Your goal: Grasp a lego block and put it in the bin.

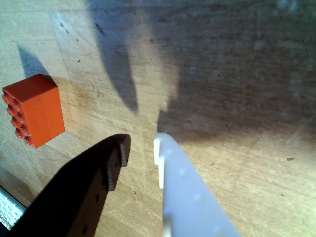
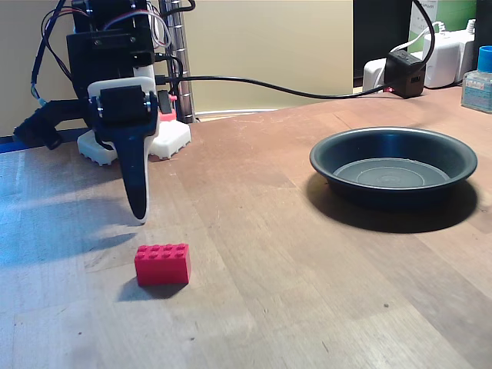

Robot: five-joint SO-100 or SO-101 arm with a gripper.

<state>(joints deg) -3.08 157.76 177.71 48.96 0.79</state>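
The red lego block (image 2: 162,264) lies flat on the wooden table with its studs up, alone and untouched. My gripper (image 2: 139,215) points down at the table just behind the block, a short way off it. In the wrist view the block (image 1: 33,109) sits to the left of the gripper (image 1: 140,148), outside the jaws. The black finger (image 1: 116,163) and the white finger (image 1: 170,168) stand a little apart, with bare wood between them. The dark round bin (image 2: 392,194) rests far to the right in the fixed view, with nothing in it.
The arm's white studded base (image 2: 173,138) and a metal pole (image 2: 181,69) stand at the back left. A black cable (image 2: 292,91) runs along the back to a black adapter (image 2: 406,73). White boxes and a blue-capped bottle (image 2: 477,81) sit at the back right.
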